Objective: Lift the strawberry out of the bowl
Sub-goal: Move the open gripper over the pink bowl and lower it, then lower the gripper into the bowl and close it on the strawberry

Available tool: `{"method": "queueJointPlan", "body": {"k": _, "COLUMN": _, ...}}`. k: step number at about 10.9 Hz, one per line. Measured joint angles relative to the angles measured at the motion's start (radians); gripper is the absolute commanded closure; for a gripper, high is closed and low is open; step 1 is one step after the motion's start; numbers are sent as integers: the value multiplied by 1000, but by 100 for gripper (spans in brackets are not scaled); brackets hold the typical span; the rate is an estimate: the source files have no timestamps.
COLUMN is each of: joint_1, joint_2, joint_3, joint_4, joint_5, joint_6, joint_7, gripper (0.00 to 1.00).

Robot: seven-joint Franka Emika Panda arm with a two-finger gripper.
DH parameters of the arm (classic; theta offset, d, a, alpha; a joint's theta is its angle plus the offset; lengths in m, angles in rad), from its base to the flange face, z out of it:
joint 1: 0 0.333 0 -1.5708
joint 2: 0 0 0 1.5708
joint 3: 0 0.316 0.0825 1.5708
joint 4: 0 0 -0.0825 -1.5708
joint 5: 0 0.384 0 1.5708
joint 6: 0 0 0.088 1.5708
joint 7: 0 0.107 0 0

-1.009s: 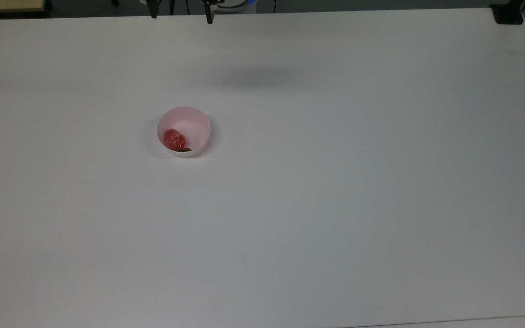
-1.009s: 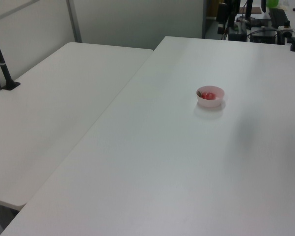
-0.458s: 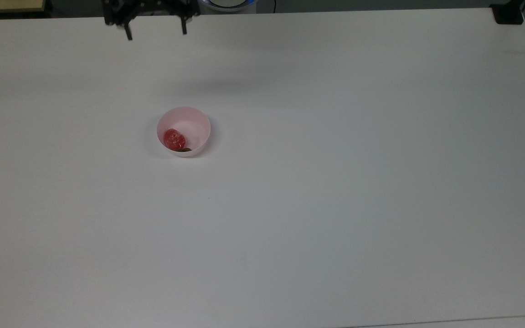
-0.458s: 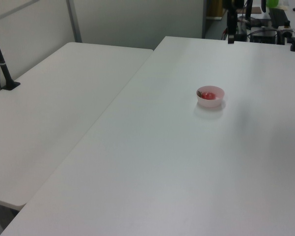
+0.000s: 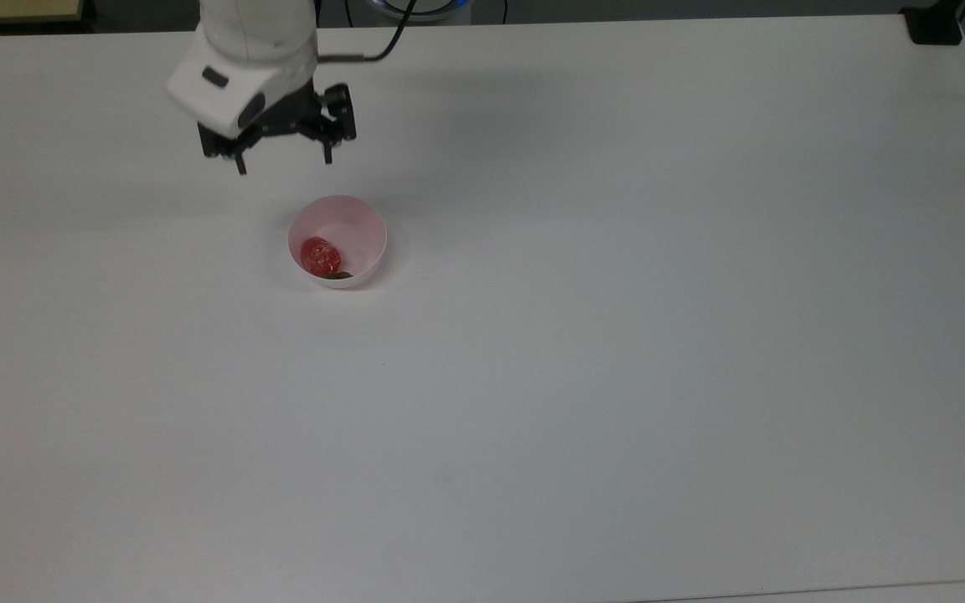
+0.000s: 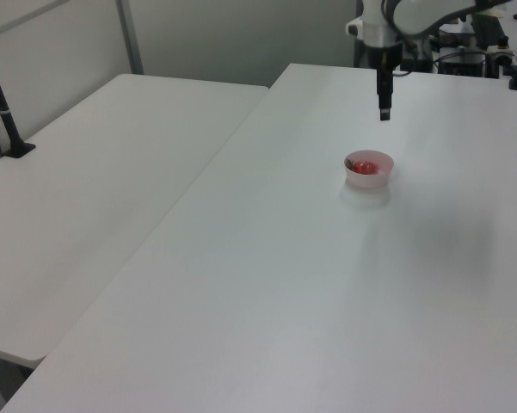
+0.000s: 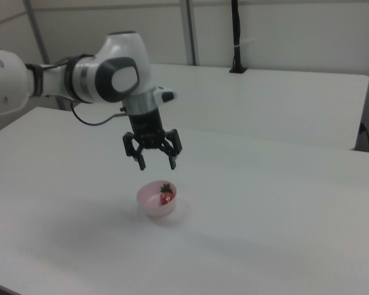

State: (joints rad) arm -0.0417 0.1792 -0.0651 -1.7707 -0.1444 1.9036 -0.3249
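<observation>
A small pale pink bowl [image 5: 338, 241] [image 6: 369, 169] [image 7: 158, 199] stands on the white table [image 5: 616, 335]. Inside it lies a glossy red strawberry [image 5: 320, 255] [image 6: 365, 167] [image 7: 166, 196] with its green leafy top against the wall. My gripper [image 5: 283, 162] [image 6: 384, 113] [image 7: 158, 166] hangs in the air above the bowl, pointing down, open with nothing between its fingers. In the top view it sits up and to the left of the bowl; in the right view it hovers just above the rim.
A second white table [image 6: 95, 189] adjoins in the left view's left, with a black post [image 6: 4, 107] clamped on it. A black clamp [image 5: 935, 25] sits at the top view's upper right corner. Equipment stands behind the table [image 6: 464, 43].
The arm has swung in from the table's far edge toward the bowl and come lower. The gripper stays open. Bowl and strawberry have not moved.
</observation>
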Motion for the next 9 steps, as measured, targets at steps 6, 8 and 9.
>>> {"method": "queueJointPlan", "body": {"k": 6, "joint_1": 4, "joint_2": 133, "joint_3": 10, "joint_4": -2, "joint_5": 0, "joint_6": 95, "joint_7": 115, "gripper": 17}}
{"method": "queueJointPlan", "body": {"k": 8, "joint_1": 7, "joint_2": 157, "joint_3": 18, "joint_4": -2, "joint_5": 0, "joint_6": 99, "joint_7": 138, "gripper": 18}}
{"method": "queueJointPlan", "body": {"k": 9, "joint_1": 7, "joint_2": 168, "joint_3": 26, "joint_4": -2, "joint_5": 0, "joint_6": 99, "joint_7": 146, "gripper": 19}}
